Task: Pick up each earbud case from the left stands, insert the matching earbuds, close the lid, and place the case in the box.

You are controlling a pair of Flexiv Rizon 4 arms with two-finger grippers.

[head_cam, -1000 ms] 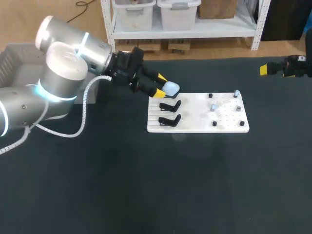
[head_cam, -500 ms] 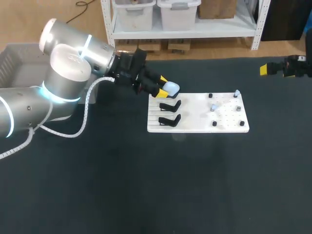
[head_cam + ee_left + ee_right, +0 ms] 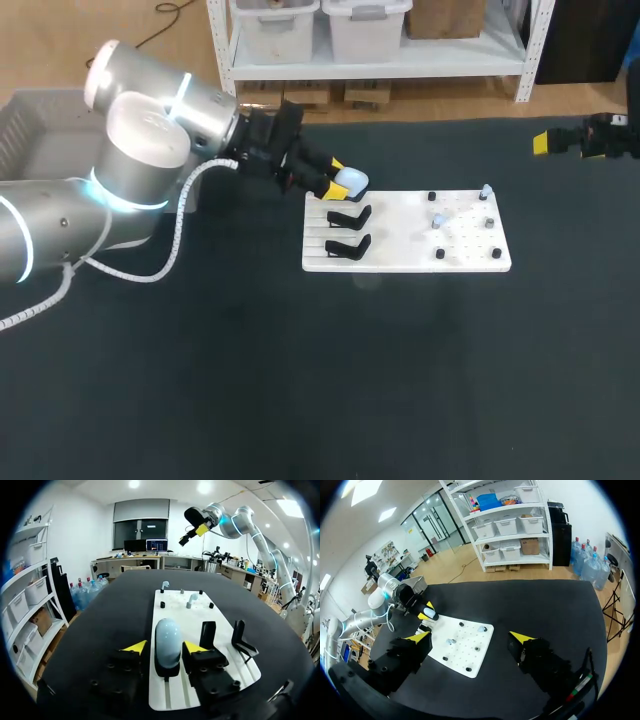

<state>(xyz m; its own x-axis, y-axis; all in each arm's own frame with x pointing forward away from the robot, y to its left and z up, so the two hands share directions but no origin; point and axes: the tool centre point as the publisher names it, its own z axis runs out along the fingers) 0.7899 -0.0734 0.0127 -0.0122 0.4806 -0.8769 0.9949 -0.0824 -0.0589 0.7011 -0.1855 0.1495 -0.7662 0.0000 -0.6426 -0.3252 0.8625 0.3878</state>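
Hanging over the far left corner of the white board (image 3: 400,258), the left gripper (image 3: 329,176) is straddling the pale blue earbud case (image 3: 167,640). Its yellow-tipped fingers are closing on the case from either side. The case is sitting upright on its black stand (image 3: 166,671). Nearer on the board, two more black stands (image 3: 348,215) are standing side by side, and small earbuds (image 3: 438,221) are resting among the pegs to the right. The right gripper (image 3: 470,637) is hovering far off to the right, fingers spread wide and holding nothing.
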